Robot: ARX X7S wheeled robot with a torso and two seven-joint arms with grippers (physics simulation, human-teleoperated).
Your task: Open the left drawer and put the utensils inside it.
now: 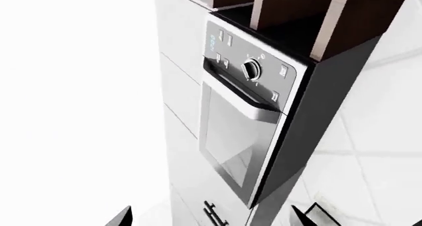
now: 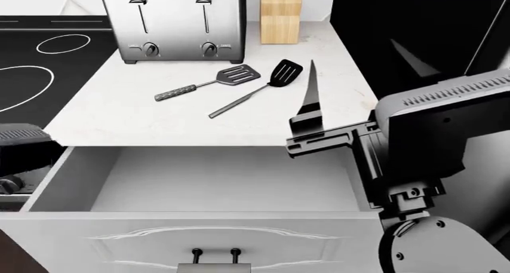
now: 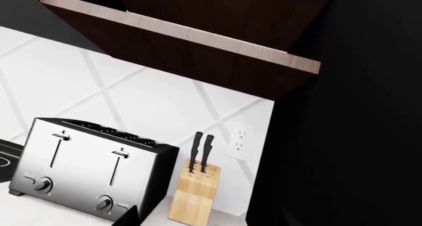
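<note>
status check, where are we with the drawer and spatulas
Left drawer open, empty. Both spatulas on counter by toaster. Right gripper hovering, empty. Left gripper unseen.

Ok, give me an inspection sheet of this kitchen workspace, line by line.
Surface: white counter, with a black cooktop beside it.
Job's things: drawer pulled open, grey inside, holding nothing; grey spatula and black spatula lie on the counter, heads toward the toaster.
Clutter: toaster; knife block.
Grippers: right gripper hovers over the counter's edge near the spatulas, open or shut unclear; left gripper points at a wall oven, only finger tips showing.
Cables: nothing seen.
Surroundings: tiled wall with an outlet; dark wood cabinets above.
</note>
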